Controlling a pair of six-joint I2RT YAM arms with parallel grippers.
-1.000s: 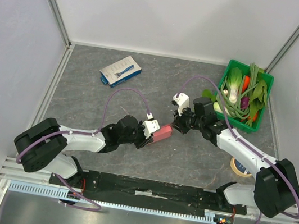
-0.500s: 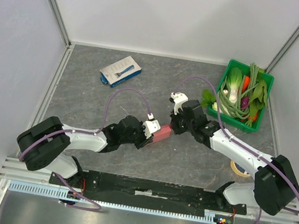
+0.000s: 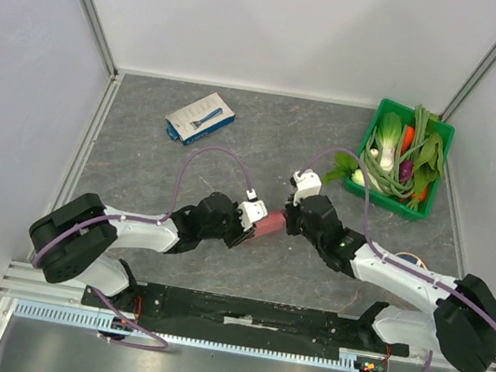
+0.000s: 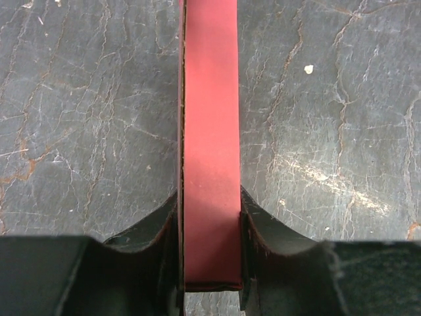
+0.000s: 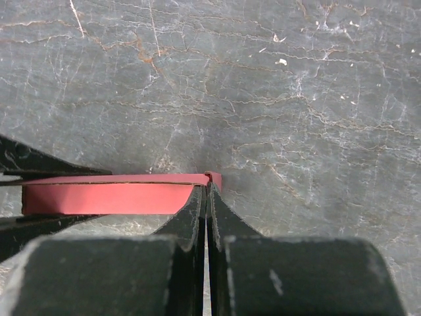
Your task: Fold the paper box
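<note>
Left arm (image 3: 118,230) reaches in from left of the box (image 3: 271,222), lying low over the table (image 3: 140,150). Carton (image 3: 200,118), white and blue, lies flat well apart from the box, up and to its left. Left gripper (image 3: 254,222) clamps the box's left end. In the left wrist view the gripper (image 4: 209,220) has one finger on each side wall of the box (image 4: 209,131), both touching it. The box is red, long and narrow, and runs straight away from the fingers (image 4: 158,227). Its far end is cut off by the top edge of that view.

The box sits mid-table between the two grippers. It is tilted, with the right end slightly farther from the bases. Whether it touches the table cannot be told.

Right gripper (image 3: 288,219) meets the box's right end. In the right wrist view the gripper (image 5: 206,197) is pressed nearly flat together, only a thin slit showing. The box (image 5: 105,195) shows there as a thin red band ending in a small tab at the fingertips. The gripper looks to be nipping that thin end edge.

Basket (image 3: 428,210), green and full of vegetables, stands well right of the box and farther back. Tape (image 3: 399,278) lies right of the box, nearer the bases, partly under the right arm.
</note>
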